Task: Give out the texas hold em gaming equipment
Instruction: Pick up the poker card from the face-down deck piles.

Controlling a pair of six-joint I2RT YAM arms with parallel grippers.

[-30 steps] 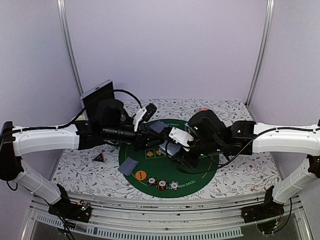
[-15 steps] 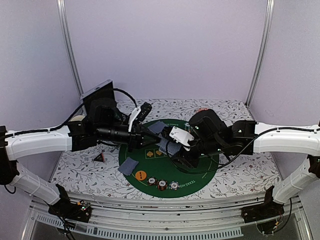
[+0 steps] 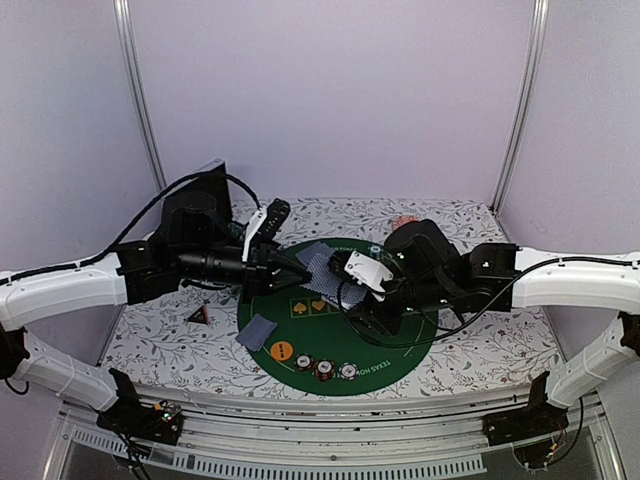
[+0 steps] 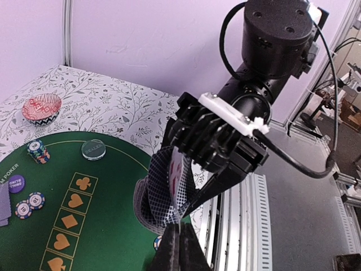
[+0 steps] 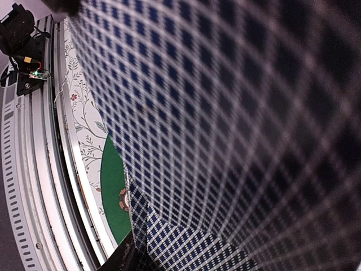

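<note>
My right gripper [image 3: 347, 292] is shut on a fan of blue-grey-backed playing cards [image 3: 326, 282] above the green mat [image 3: 400, 350]. In the right wrist view the cards [image 5: 225, 113] fill the frame and hide the jaws. My left gripper [image 3: 300, 277] meets the fan from the left. In the left wrist view the left gripper [image 4: 181, 227] is pinched on the lower edge of one card of the fan [image 4: 163, 192]. Two cards [image 3: 257, 331] [image 3: 313, 253] lie face down on the mat. The orange disc [image 3: 282, 351] and three striped chips [image 3: 325, 368] sit at its near edge. The dark triangular marker [image 3: 198, 315] lies left of it.
A pink patterned dish [image 4: 41, 108] stands on the floral cloth beyond the mat, with a chip stack [image 4: 37, 150], a pale disc [image 4: 93, 149] and a purple disc [image 4: 16, 183] nearby. A black box [image 3: 195, 195] stands at the back left. Both arms cross over the mat's middle.
The left arm has drawn back to the left while its fingertips stay at the fan. The right gripper with the fan has shifted slightly right.
</note>
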